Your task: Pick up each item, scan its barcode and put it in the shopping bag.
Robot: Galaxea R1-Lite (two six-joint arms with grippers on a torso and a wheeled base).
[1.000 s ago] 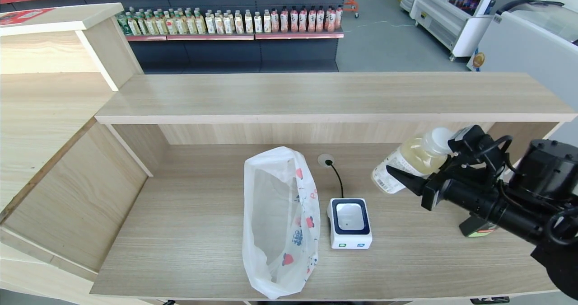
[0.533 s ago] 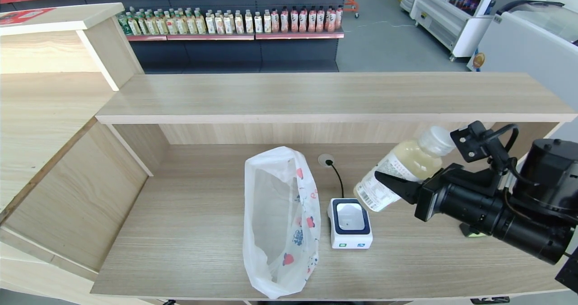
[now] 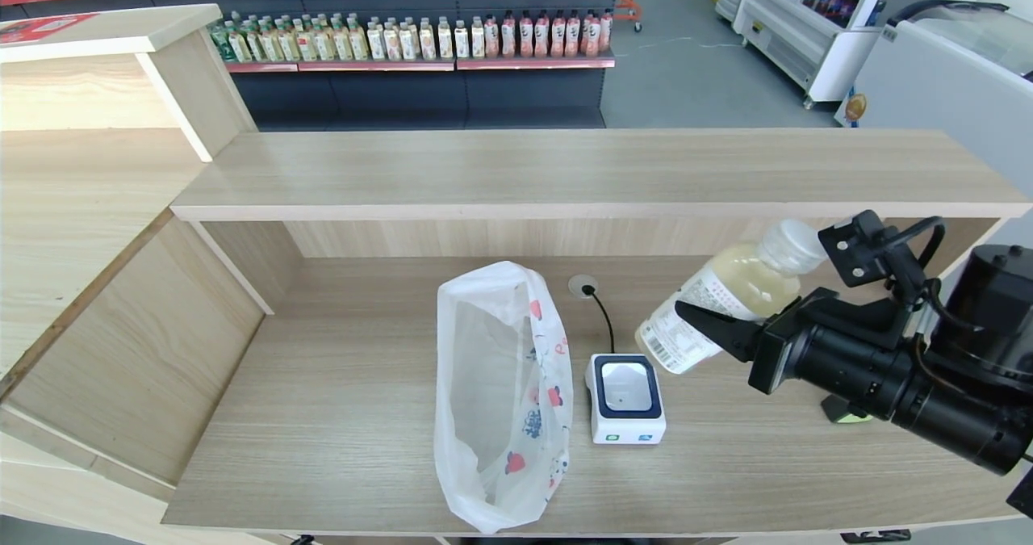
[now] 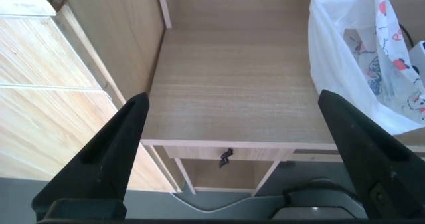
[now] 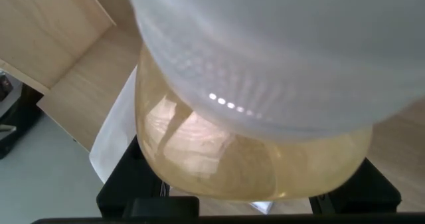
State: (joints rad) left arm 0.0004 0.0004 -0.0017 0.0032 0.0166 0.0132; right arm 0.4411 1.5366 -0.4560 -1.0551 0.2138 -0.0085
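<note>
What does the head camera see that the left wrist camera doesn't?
Head camera alone: the tilted bottle held in the right gripper, and the store shelves behind. Left wrist camera alone: the left gripper, open, by the front edge of the counter. Both: the shopping bag on that counter.

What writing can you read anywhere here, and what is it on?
Nothing reads clearly.
Bottle label: barcode and fine print, too small.
Shopping bag: blue print among red marks, blurred.
Scanner: two small icons, no legible text.
Shelf bottles: labels too small.
</note>
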